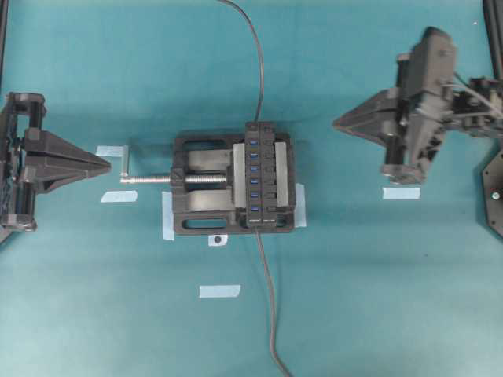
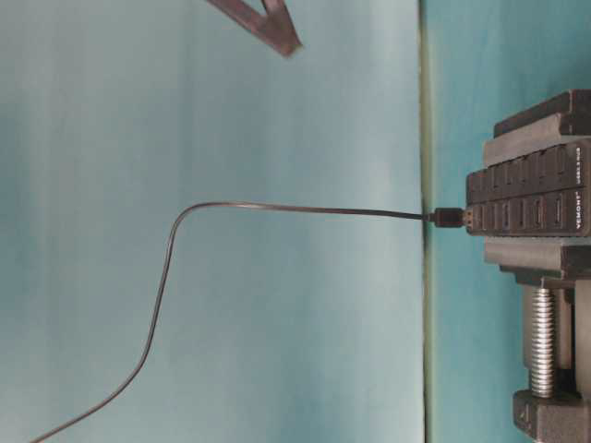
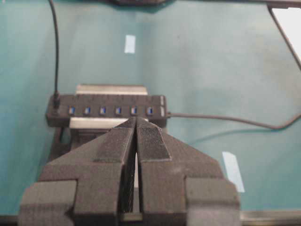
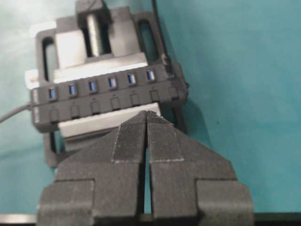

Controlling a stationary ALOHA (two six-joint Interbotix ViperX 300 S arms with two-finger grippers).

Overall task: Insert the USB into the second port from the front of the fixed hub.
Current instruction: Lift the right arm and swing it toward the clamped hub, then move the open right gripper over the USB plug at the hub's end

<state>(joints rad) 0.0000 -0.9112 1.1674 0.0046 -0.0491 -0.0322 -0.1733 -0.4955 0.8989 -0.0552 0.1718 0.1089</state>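
Both the left hand (image 1: pixel 106 163) and the right hand (image 1: pixel 336 123) are pinched shut and empty, well apart from the hub (image 1: pixel 259 173) clamped in the vise (image 1: pixel 200 206). The USB (image 3: pixel 55 100) sits in the hub's end port. Pulling it out crookedly could jam it. Miscounting the close-set ports could also put it in the wrong one.

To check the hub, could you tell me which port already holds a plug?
The end port of the fixed hub, nearest the overhead view's top edge: the USB plug stands in it, while the other six show open blue.
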